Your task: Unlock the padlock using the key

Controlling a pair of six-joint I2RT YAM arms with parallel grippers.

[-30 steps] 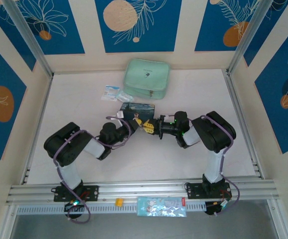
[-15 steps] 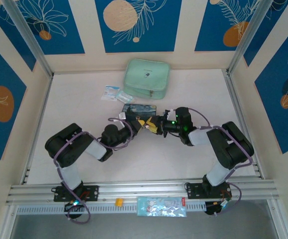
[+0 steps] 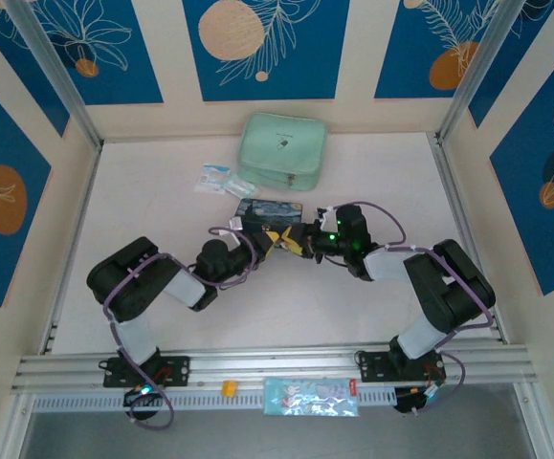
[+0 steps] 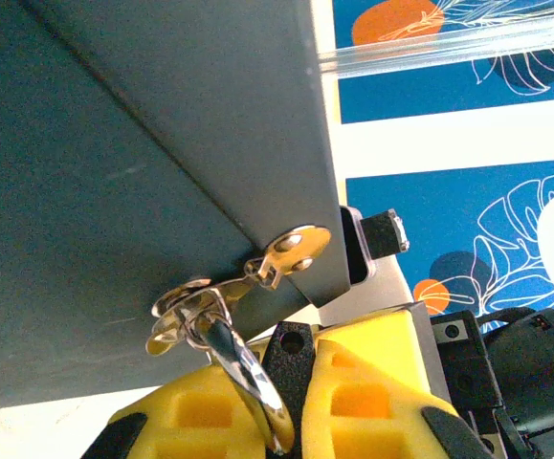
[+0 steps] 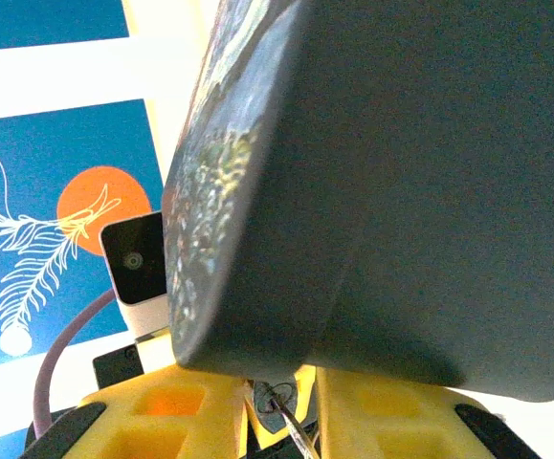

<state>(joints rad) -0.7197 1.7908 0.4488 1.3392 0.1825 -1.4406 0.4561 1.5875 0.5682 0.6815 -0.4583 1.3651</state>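
Right arm's elbow swung outward; right hand [image 3: 305, 241] stayed nose-to-nose with left hand [image 3: 275, 236], its grip impossible to tell. Left hand was clamped on what looked like the padlock [image 4: 250, 371] shackle, gold clasp lying against tin [image 3: 269, 207]. Insertion apparently pending.

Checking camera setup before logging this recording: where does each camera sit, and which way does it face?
Top external: above and behind, looking down on the table; both arms, left gripper and right gripper facing each other beside the tin.
Left wrist: low, facing the tin's dark side; own yellow fingers pinching the padlock.
Right wrist: low, facing the tin close up; own yellow fingers.
Shared: the tin, in all three.
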